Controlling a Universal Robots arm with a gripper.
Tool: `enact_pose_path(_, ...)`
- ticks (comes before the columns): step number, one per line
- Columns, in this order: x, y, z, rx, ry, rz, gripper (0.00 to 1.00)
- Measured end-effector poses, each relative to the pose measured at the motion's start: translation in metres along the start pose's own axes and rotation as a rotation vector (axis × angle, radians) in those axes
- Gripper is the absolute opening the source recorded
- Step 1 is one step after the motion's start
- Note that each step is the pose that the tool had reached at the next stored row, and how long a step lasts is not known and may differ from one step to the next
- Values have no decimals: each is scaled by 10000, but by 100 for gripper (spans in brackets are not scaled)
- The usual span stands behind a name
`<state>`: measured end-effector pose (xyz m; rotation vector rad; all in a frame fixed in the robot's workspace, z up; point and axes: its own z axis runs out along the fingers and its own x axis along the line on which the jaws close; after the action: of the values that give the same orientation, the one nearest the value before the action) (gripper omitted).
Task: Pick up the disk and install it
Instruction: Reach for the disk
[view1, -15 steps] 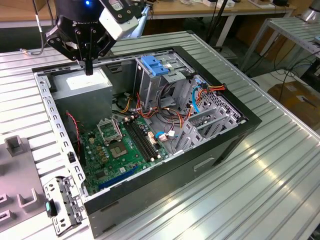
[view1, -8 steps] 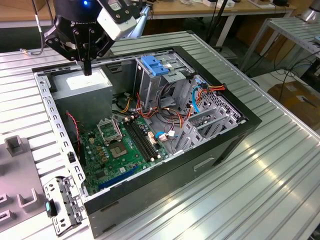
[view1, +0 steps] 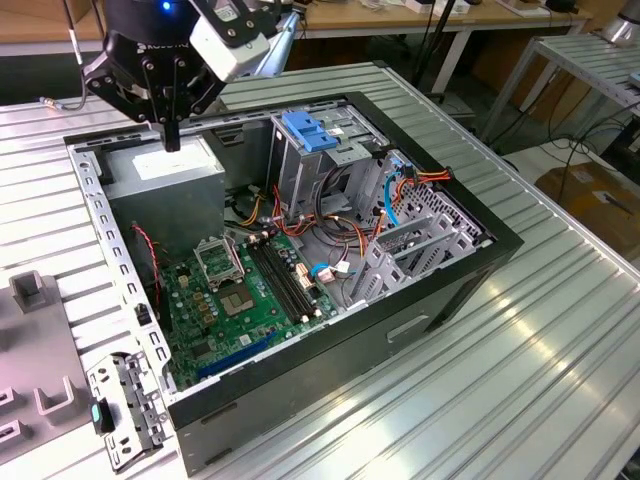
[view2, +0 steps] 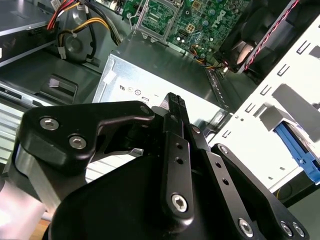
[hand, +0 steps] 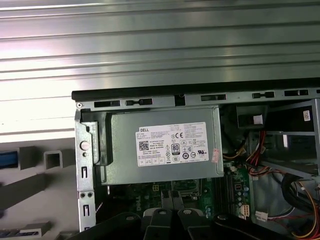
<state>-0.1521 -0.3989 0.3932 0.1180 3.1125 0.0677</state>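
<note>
End effector (view1: 172, 145) together, empty, above grey box (view1: 165, 172) inside case (view1: 330, 375); disk (view2: 299, 152), partly visible, lies beyond case rim (view1: 100, 235), well apart; table (view1: 520, 390) surrounds case.

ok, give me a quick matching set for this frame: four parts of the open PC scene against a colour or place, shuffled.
1. gripper
2. latch on the drive cage
3. circuit board
4. sticker

A. green
B. white, on the grey box
C. blue
D. over the grey box, holding nothing

Pairs: 1-D, 2-C, 3-A, 4-B
</note>
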Motion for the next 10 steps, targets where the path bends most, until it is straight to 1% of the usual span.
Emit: enact_pose_path(10, 100, -8, -2, 0, 0, 0, 11)
